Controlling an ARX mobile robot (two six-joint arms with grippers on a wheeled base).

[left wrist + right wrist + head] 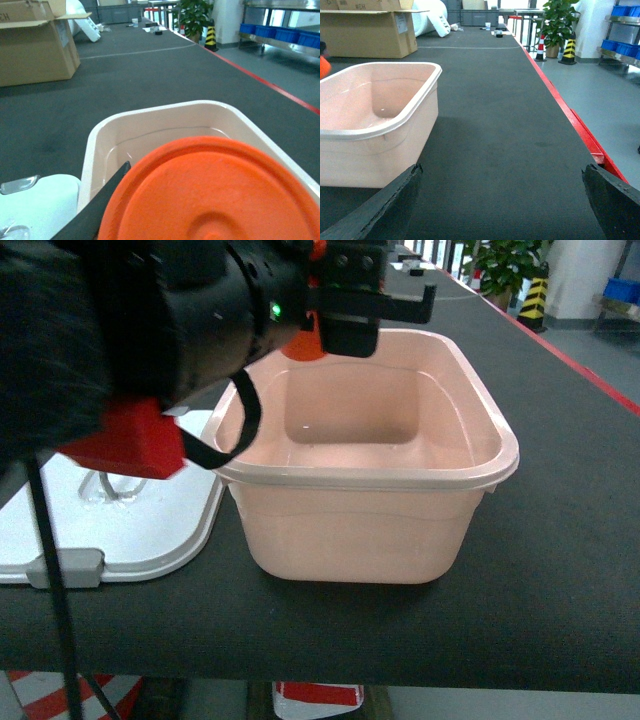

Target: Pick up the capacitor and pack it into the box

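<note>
While left jaws (pixel 310 335) grip orange capacitor (pixel 215 192) over box (pixel 400 480) rim, right jaws (pixel 500 205) spread, clear

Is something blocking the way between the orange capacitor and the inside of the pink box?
Nothing visible does. The orange capacitor hangs over the open box, whose lid lies off to the side. The box interior looks bare.

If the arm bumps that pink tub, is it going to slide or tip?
Probably slide. The pink tub looks like thin plastic and appears empty, so likely light. Its broad flat base on the dark mat makes tipping unlikely. The thin walls and wide rim may flex under a push.
</note>
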